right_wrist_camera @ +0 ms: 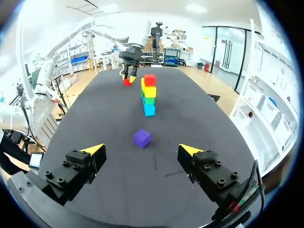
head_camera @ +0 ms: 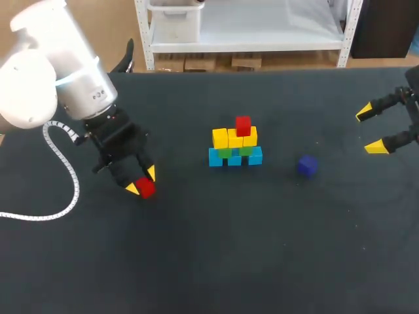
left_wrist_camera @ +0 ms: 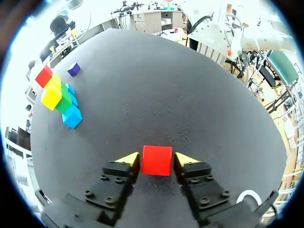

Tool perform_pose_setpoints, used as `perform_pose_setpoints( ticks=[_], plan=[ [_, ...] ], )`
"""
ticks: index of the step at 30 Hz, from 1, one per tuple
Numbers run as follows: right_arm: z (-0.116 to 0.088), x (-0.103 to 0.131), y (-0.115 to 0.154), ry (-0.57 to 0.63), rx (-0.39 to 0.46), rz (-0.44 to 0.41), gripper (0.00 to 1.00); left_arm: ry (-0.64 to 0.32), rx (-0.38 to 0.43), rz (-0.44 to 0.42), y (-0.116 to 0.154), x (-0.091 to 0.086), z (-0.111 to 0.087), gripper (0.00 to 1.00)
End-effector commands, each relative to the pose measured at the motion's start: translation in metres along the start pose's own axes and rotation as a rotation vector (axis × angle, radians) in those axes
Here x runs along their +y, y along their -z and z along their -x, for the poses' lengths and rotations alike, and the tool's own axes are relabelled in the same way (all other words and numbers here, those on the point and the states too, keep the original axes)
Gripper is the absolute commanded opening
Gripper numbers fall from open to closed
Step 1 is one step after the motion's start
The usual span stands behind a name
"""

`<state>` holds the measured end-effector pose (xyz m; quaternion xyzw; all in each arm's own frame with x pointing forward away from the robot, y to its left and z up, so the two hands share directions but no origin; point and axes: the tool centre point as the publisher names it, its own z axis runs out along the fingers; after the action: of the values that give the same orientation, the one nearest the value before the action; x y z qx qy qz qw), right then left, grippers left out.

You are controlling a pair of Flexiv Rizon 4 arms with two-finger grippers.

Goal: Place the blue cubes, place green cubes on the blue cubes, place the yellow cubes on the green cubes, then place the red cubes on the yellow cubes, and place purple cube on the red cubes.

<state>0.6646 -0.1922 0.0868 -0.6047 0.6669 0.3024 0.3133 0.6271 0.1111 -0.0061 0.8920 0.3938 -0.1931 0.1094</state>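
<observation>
A loose red cube [head_camera: 145, 188] [left_wrist_camera: 157, 160] rests on the black table [head_camera: 209, 248] left of centre. My left gripper [head_camera: 142, 182] [left_wrist_camera: 156, 161] is down around it, both yellow-tipped fingers closing on its sides. At mid-table stands the stack [head_camera: 234, 145] [right_wrist_camera: 149, 95]: blue cubes [head_camera: 234, 157] at the bottom, green cubes [head_camera: 225, 153] on them, yellow cubes [head_camera: 234, 138] above, and one red cube [head_camera: 243, 125] on top. A purple cube [head_camera: 306, 165] [right_wrist_camera: 141, 138] lies alone to the stack's right. Far right, my right gripper [head_camera: 370, 130] [right_wrist_camera: 142, 151] hangs open and empty above the table.
The table's far edge [head_camera: 262, 69] runs along the back, behind the stack. My left arm's white cable [head_camera: 65, 176] loops over the table at the left.
</observation>
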Motion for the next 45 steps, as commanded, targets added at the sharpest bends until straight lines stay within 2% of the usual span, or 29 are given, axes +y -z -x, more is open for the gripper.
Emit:
perform_pose_setpoints(
  ticks=[1,5,8,11,13,16,17,19,21,22,23,28,32,39,45],
  plan=[
    [0.0,0.0,0.0,0.001,-0.001,0.0,1.0,0.0,0.004,-0.008,-0.001,0.004,0.0,0.0],
    [0.0,0.0,0.0,0.001,-0.001,0.0,1.0,0.027,0.0,0.014,0.002,0.006,0.001,0.0],
    [0.0,0.0,0.0,0.001,-0.001,0.0,1.0,0.103,-0.013,0.074,0.016,0.009,0.005,0.0],
    [0.0,0.0,0.0,0.001,-0.001,0.0,1.0,0.258,-0.041,0.156,0.034,0.017,0.011,0.0],
    [0.0,0.0,0.0,0.001,-0.001,0.0,1.0,0.396,-0.065,0.207,0.047,0.022,0.015,0.0],
    [0.0,0.0,0.0,0.001,-0.001,0.0,1.0,0.517,-0.088,0.272,0.066,0.029,0.024,0.0],
    [0.0,0.0,0.0,0.001,-0.001,0.0,1.0,0.557,-0.103,0.285,0.072,0.032,0.026,0.0],
    [0.0,0.0,0.0,0.001,-0.001,0.0,1.0,0.609,-0.068,0.294,0.083,0.037,0.032,0.0],
    [0.0,0.0,0.0,0.001,-0.001,0.0,1.0,0.659,-0.074,0.307,0.093,0.042,0.036,0.0],
    [0.0,0.0,0.0,0.001,-0.001,0.0,1.0,0.679,-0.044,0.31,0.098,0.046,0.039,0.0],
    [0.0,0.0,0.0,0.001,-0.001,0.0,1.0,0.697,-0.056,0.32,0.103,0.049,0.041,0.0],
    [0.0,0.0,0.0,0.001,-0.001,0.0,1.0,0.738,-0.039,0.368,0.122,0.067,0.052,0.0],
    [0.0,0.0,0.0,0.001,-0.001,0.0,1.0,0.747,-0.043,0.381,0.124,0.086,0.062,0.0],
    [0.0,0.0,0.0,0.001,-0.001,0.0,1.0,0.704,-0.041,0.348,0.099,0.122,0.084,0.0],
    [0.0,0.0,0.0,0.001,-0.001,0.0,1.0,0.646,-0.038,0.305,0.086,0.141,0.104,0.0]
  ],
)
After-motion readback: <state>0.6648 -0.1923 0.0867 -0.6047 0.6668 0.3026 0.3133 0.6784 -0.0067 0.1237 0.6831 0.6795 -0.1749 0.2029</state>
